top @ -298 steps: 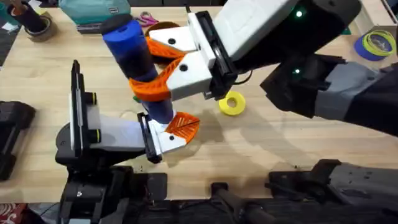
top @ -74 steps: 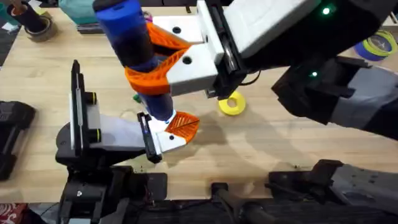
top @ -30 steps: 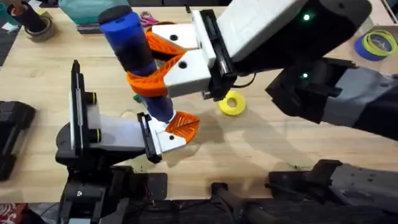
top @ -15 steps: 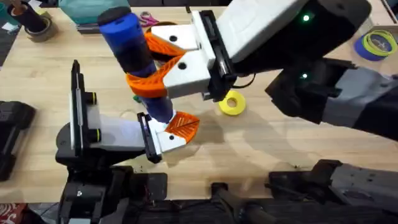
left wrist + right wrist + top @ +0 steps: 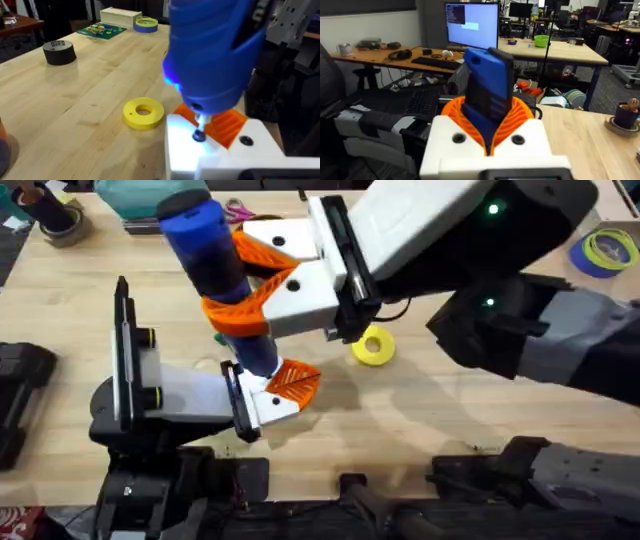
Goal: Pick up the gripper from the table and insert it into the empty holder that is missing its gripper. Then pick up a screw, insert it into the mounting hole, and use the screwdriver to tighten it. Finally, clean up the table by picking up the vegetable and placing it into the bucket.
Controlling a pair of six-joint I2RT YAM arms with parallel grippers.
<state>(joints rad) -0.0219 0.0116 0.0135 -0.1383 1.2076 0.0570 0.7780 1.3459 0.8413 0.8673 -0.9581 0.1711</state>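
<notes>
My right gripper [image 5: 238, 288] reaches across the table and is shut on the blue screwdriver [image 5: 215, 265], which its orange ribbed pads [image 5: 522, 117] clamp. The screwdriver stands nearly upright. Its metal tip [image 5: 200, 121] rests on a dark screw [image 5: 199, 135] in the white holder [image 5: 220, 150] of my left gripper [image 5: 268, 392]. The orange gripper wedge [image 5: 295, 380] sits in that holder. A bit of green, the vegetable [image 5: 217, 338], peeks out beside the screwdriver. The bucket [image 5: 2, 137] shows as an orange sliver with a bluish band at the left wrist view's edge.
A flat yellow ring [image 5: 373, 347] lies just right of the holder. A black tape roll [image 5: 59, 51] and a blue tape roll [image 5: 603, 250] sit farther right. At the back left are a teal case [image 5: 150, 200], scissors [image 5: 237, 212] and a cup on a tape roll [image 5: 50, 215].
About 2.5 s ago the right gripper held the screwdriver slightly higher; it has since come down a little. Over the last second nothing has visibly moved.
</notes>
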